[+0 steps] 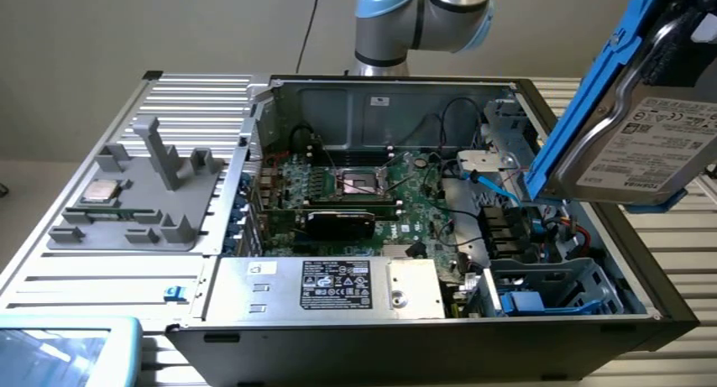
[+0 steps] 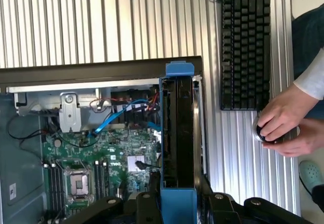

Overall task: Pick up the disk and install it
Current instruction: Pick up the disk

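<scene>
The gripper (image 2: 177, 196) grasps the disk (image 1: 659, 143) firmly between its jaws, holding it tilted in the air above the open computer case (image 1: 336, 347) at the exterior view's right, while a person's hands (image 2: 283, 120) sit beside a keyboard (image 2: 245, 46).

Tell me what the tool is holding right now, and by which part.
The tool holds the disk, clamped on both sides at one blue-railed end; the rest of it sticks out free above the open computer case.
</scene>
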Available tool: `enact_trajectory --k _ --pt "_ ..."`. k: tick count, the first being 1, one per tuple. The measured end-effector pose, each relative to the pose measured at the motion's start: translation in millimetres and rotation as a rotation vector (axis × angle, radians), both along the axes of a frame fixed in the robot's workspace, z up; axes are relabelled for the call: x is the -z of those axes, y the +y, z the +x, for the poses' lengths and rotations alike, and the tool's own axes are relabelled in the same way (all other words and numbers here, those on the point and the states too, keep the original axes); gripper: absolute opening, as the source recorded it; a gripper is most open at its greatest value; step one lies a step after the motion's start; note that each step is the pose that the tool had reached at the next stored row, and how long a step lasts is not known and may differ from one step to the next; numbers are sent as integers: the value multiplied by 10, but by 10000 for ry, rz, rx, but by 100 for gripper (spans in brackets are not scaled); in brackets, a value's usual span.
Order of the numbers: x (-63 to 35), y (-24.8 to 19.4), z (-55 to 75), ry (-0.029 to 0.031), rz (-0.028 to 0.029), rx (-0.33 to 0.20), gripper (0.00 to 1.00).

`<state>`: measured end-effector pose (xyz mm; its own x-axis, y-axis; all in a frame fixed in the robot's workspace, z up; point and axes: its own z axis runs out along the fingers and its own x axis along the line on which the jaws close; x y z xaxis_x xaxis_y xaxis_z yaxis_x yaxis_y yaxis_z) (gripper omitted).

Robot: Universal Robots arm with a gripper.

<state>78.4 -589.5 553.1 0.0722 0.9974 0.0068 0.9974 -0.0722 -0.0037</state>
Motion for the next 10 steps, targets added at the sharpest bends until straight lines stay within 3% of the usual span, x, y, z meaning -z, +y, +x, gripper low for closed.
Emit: enact_trajectory --k 6,10 --pt "106 -27 17 -8 -3 -12 37" --pt "112 -28 18 -11 -13 -14 37"
